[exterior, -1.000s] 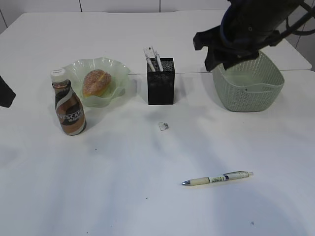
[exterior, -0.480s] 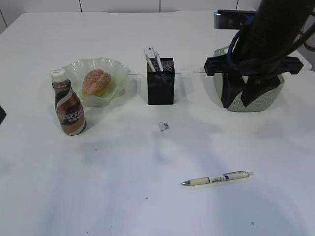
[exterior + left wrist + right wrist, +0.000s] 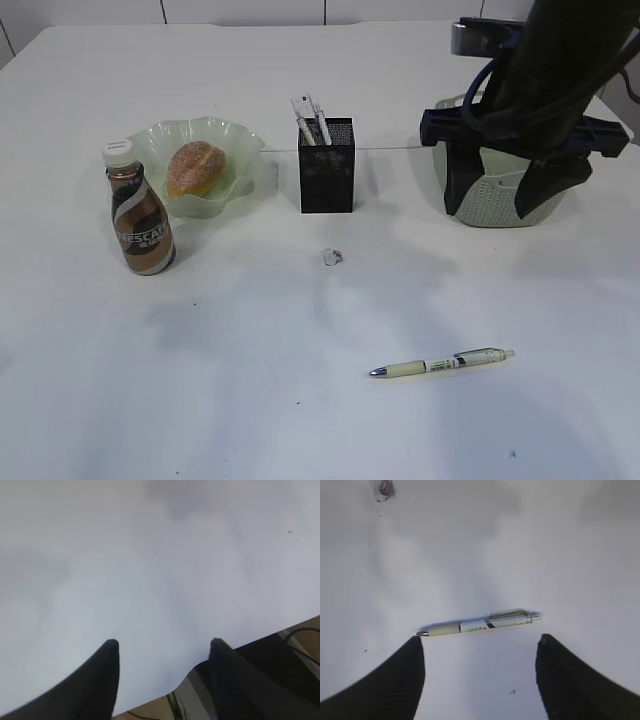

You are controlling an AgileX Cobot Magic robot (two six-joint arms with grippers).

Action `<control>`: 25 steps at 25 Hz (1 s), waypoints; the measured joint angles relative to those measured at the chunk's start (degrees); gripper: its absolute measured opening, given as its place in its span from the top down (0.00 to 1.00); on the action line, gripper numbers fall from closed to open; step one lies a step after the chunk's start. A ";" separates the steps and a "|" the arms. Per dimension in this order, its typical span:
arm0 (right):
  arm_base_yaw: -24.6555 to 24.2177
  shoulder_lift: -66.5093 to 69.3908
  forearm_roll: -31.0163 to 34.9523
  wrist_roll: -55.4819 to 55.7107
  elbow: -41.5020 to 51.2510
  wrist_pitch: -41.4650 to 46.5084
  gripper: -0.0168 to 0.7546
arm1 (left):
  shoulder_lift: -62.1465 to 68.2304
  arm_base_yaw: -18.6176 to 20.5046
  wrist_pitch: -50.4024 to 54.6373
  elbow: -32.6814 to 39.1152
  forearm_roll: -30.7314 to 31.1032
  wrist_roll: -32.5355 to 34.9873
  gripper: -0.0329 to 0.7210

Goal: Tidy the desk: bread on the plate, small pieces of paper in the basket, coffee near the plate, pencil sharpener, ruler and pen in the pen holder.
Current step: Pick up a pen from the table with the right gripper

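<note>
In the exterior view the bread (image 3: 196, 167) sits in the plate (image 3: 243, 149) toward the desk's (image 3: 250, 400) far left. The coffee (image 3: 141, 219) stands upright just in front of the plate's left rim. The pen holder (image 3: 327, 166) stands at the middle of the far side, with white items sticking out of its top. A small pencil sharpener lies apart in front of it. The pen (image 3: 441, 363) lies flat toward the near right. The basket (image 3: 500, 195) sits at the far right, partly hidden by the right gripper (image 3: 502, 195), whose fingers are spread.

In the left wrist view the left gripper (image 3: 164, 642) hangs empty, fingers apart, over the desk's bare edge.

In the right wrist view the right gripper's spread fingers hold nothing; the pen lies on the desk beyond them.
</note>
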 joint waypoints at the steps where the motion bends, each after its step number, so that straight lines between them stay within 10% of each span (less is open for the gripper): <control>1: 0.00 0.00 -0.23 0.54 0.00 0.00 0.28 | 0.00 0.00 0.26 0.00 0.00 0.00 0.42; 25: 0.00 0.00 2.32 35.84 2.08 0.00 0.27 | 0.00 0.00 1.01 0.00 0.35 0.90 0.42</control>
